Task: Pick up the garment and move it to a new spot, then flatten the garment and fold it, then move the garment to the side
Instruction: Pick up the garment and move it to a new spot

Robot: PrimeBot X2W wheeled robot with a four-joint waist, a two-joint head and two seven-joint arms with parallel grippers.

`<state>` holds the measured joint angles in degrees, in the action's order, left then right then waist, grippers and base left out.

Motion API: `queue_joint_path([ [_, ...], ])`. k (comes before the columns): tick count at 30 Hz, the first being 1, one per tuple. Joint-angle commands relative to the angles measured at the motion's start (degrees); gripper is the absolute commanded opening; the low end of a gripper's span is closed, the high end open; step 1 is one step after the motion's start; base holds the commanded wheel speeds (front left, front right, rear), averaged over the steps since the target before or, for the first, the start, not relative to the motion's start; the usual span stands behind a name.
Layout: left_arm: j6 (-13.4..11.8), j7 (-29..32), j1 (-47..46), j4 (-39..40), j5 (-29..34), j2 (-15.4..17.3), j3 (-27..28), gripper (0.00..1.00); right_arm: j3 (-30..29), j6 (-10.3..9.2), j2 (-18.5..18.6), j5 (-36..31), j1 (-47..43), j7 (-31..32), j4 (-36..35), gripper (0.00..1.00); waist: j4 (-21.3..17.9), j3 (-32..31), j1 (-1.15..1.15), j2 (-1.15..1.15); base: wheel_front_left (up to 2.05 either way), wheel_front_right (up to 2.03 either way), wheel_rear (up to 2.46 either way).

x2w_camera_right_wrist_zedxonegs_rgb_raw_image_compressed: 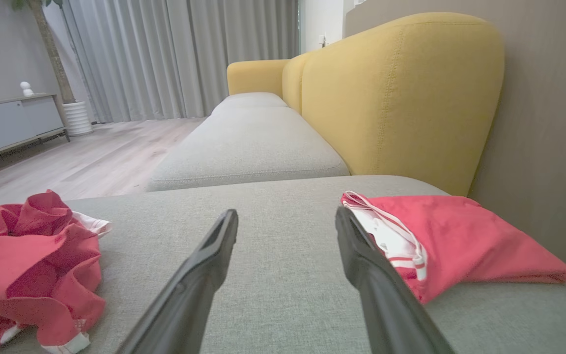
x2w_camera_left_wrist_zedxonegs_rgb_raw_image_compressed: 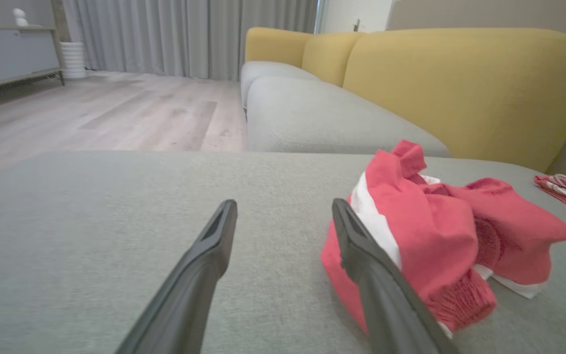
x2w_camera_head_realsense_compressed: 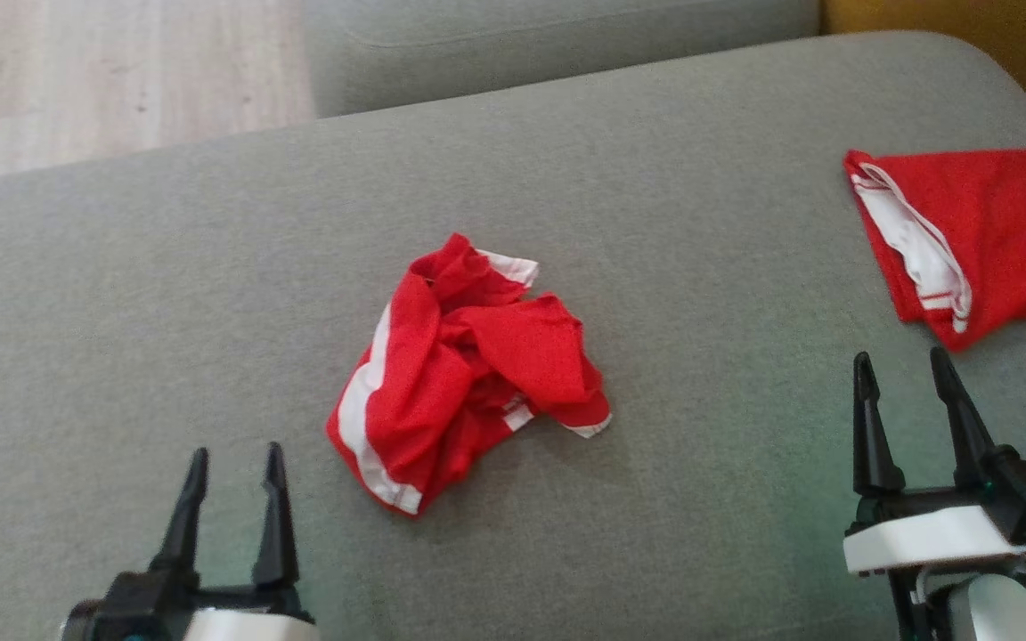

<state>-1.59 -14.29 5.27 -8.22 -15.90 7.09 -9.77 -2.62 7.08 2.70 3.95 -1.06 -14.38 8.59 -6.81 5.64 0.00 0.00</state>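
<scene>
A crumpled red garment point(x2w_camera_head_realsense_compressed: 468, 369) with white trim lies in a heap at the middle of the grey sofa cushion point(x2w_camera_head_realsense_compressed: 166, 294); it also appears in the left wrist view point(x2w_camera_left_wrist_zedxonegs_rgb_raw_image_compressed: 440, 236) and the right wrist view point(x2w_camera_right_wrist_zedxonegs_rgb_raw_image_compressed: 32, 265). My left gripper point(x2w_camera_head_realsense_compressed: 232, 467) stands open at the lower left, just left of the heap, holding nothing. In its own view the left gripper point(x2w_camera_left_wrist_zedxonegs_rgb_raw_image_compressed: 283, 211) has the garment beside its right finger. My right gripper point(x2w_camera_head_realsense_compressed: 905, 369) is open and empty at the lower right, seen again in its wrist view point(x2w_camera_right_wrist_zedxonegs_rgb_raw_image_compressed: 285, 219).
A second red garment point(x2w_camera_head_realsense_compressed: 967, 240), folded flat, lies at the cushion's far right edge point(x2w_camera_right_wrist_zedxonegs_rgb_raw_image_compressed: 460, 236). Yellow sofa backrests point(x2w_camera_right_wrist_zedxonegs_rgb_raw_image_compressed: 401, 93) rise behind it. Another grey cushion point(x2w_camera_head_realsense_compressed: 557, 40) and wooden floor point(x2w_camera_head_realsense_compressed: 112, 71) lie beyond. Bare cushion surrounds the heap.
</scene>
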Motion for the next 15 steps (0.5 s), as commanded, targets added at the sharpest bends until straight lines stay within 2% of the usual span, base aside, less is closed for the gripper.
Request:
queue_joint_path([
  [1,-0.08,-0.67,-0.65,3.27,1.0,-0.09,3.32,1.0,0.93,0.41,0.18,-0.47,0.52,-0.62,-2.16,1.0,1.59,-0.9,0.0,0.0,0.0,0.0,0.0],
  [7,2.03,-0.69,2.29,5.8,3.08,-1.9,7.34,1.0,0.96,0.41,0.18,-0.54,-0.57,-0.62,-1.45,1.0,3.61,-2.25,0.0,0.0,0.0,0.0,0.0],
  [15,4.39,-0.7,4.29,6.5,4.76,-3.58,10.33,1.0,1.84,0.41,0.18,1.15,-2.19,-0.62,0.36,1.0,4.45,-3.09,0.0,0.0,0.0,0.0,0.0],
])
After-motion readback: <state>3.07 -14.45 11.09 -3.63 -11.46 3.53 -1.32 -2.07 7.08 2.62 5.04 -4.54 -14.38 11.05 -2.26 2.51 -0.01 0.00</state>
